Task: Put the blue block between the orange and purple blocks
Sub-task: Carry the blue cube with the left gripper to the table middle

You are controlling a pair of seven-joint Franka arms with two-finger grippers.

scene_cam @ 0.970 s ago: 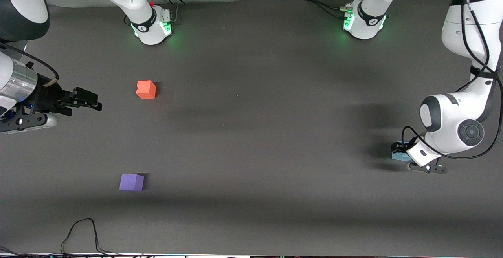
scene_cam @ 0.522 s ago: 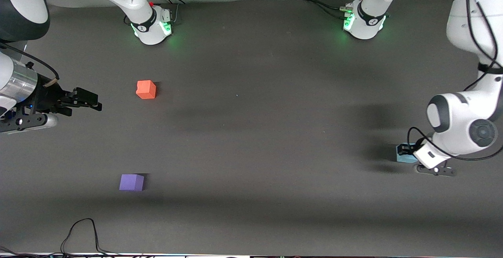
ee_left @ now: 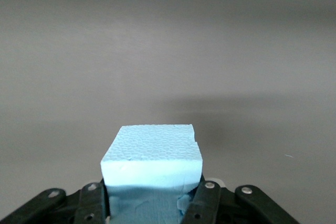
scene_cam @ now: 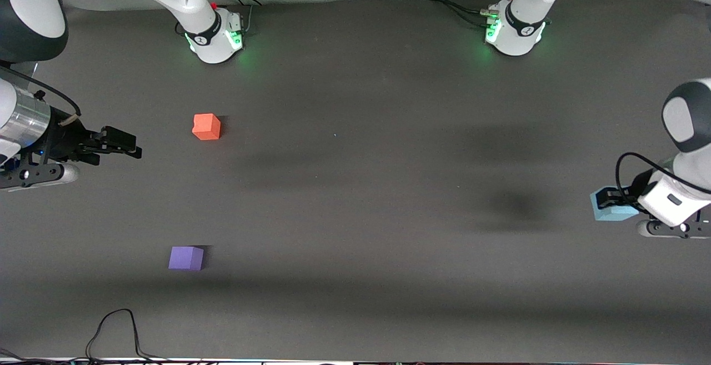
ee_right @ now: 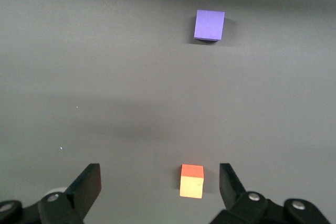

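Jaws of left gripper [scene_cam: 609,203] clamped on blue block [scene_cam: 611,212], pressing two opposite side faces. In the left wrist view, block [ee_left: 152,156] seated square between the black fingers [ee_left: 205,203], top face and one side face showing, a small notch at one upper corner.

Hangs over the left arm's end of the desk [scene_cam: 355,187]; judged lifted, since the shadow sits well apart from it, toward 9 o'clock in the front view.

Jaws of right gripper [scene_cam: 130,148] apart, nothing between them; waits over the right arm's end. From its wrist camera: orange block [ee_right: 191,180] and purple block [ee_right: 209,24] both in sight, bare desk between them.

Target geometry, front view with 12 o'clock toward the bases:
- orange block [scene_cam: 206,126] at about 12 o'clock from purple block [scene_cam: 186,258], well apart
- gap between them at about 9 o'clock from the held block, most of the desk's width away
- same gap at about 4 o'clock from the right gripper, which is much nearer to it, but carries nothing

Orientation: cube, so no long axis; faces roughly in line with the desk edges, little turn likely needed.

Judgement: next move calls for a long carry toward 9 o'clock, then a lowering midway on the orange–purple line.
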